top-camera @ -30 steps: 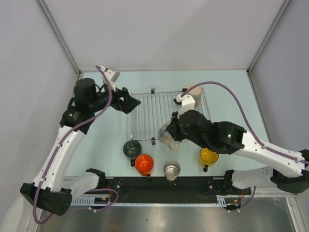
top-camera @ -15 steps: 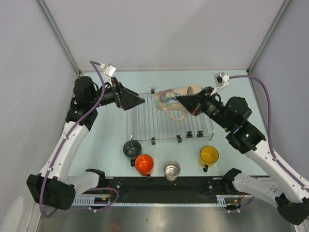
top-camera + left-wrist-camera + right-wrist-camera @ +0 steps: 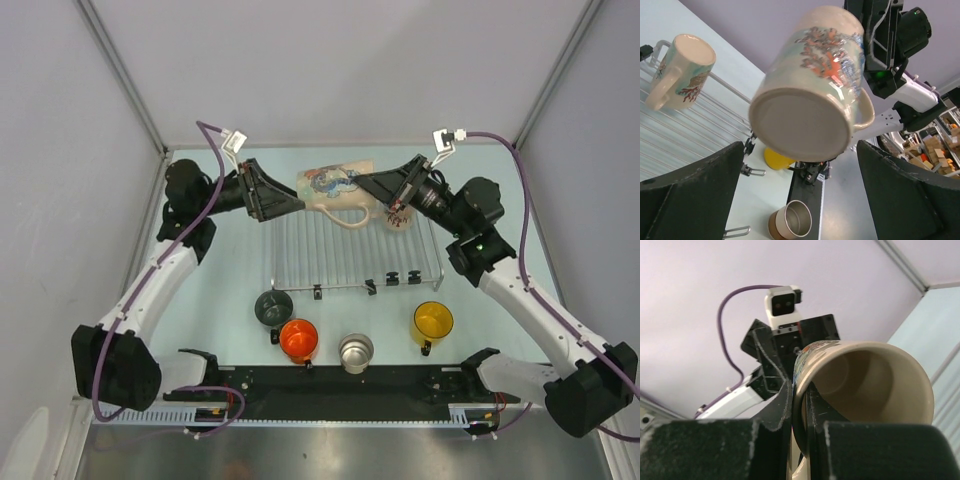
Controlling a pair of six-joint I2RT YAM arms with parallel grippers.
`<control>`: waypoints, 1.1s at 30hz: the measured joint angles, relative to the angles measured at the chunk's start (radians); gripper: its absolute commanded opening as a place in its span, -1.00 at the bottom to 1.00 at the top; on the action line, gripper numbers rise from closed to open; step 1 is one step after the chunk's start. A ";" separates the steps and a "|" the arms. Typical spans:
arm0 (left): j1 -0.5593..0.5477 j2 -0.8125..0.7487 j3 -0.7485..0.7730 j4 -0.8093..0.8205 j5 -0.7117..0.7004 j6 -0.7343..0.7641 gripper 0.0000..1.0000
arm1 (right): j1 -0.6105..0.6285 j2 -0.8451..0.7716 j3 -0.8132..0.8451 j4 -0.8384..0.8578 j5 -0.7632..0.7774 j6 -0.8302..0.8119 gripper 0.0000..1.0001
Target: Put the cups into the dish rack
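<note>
My right gripper [image 3: 368, 188] is shut on the rim of a cream mug with a coloured pattern [image 3: 330, 183]. It holds the mug on its side in the air above the far edge of the dish rack [image 3: 340, 255]. The right wrist view shows one finger inside the mug [image 3: 865, 385] and one outside. My left gripper [image 3: 290, 205] is open, just left of the mug's base, not touching it [image 3: 810, 85]. A second cream mug [image 3: 682, 70] lies on the rack's far right corner [image 3: 402, 218].
Near the front edge stand a dark mug [image 3: 272, 305], an orange mug [image 3: 298, 338], a steel mug [image 3: 355, 350] and a yellow mug [image 3: 432, 322]. The two arms meet over the rack's far side. White walls close the back and sides.
My right arm has lifted the cream mug from over the rack's front, up and back over the far edge. My left gripper has swung right toward the mug's base.
</note>
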 measured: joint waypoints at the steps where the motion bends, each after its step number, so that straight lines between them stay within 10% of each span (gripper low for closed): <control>1: 0.001 0.007 -0.004 0.013 0.003 -0.007 1.00 | -0.003 0.005 0.000 0.017 -0.013 0.015 -1.00; 33: -0.053 0.071 -0.077 0.330 0.066 -0.232 1.00 | 0.026 0.178 -0.131 0.502 -0.097 0.266 -1.00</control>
